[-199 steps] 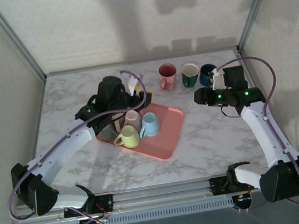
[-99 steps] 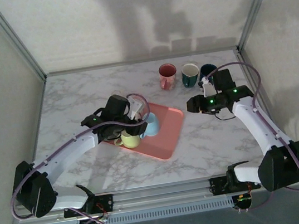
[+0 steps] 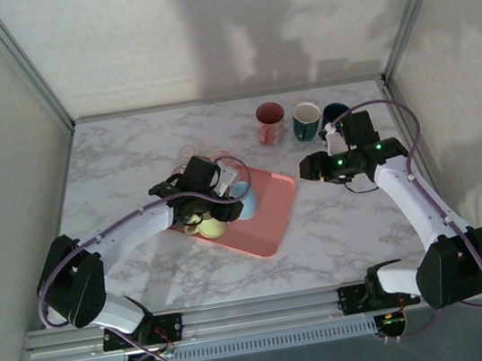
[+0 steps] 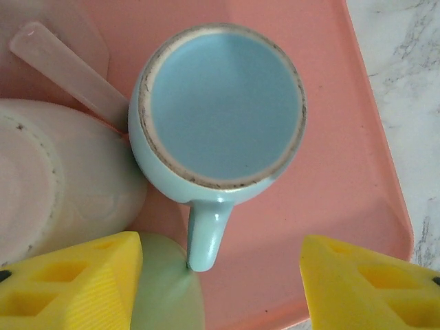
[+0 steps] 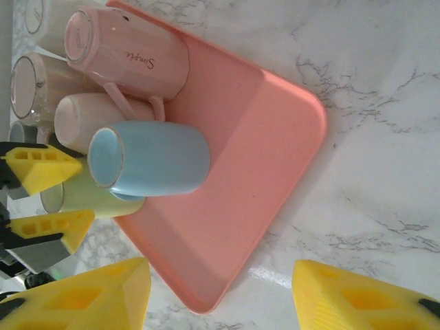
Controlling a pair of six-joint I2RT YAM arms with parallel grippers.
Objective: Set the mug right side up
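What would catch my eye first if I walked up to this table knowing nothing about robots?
Probably the salmon-pink plastic tray mid-table, crowded with pastel mugs. The left arm's yellow-fingered end effector hangs open right above the light blue ceramic mug, which sits bottom-up. A pink mug, a teal mug and a dark blue mug stand upright by the far edge.

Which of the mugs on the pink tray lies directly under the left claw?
The light blue mug, centred under the open left claw; the pale green mug and the cream mug sit off to one side.
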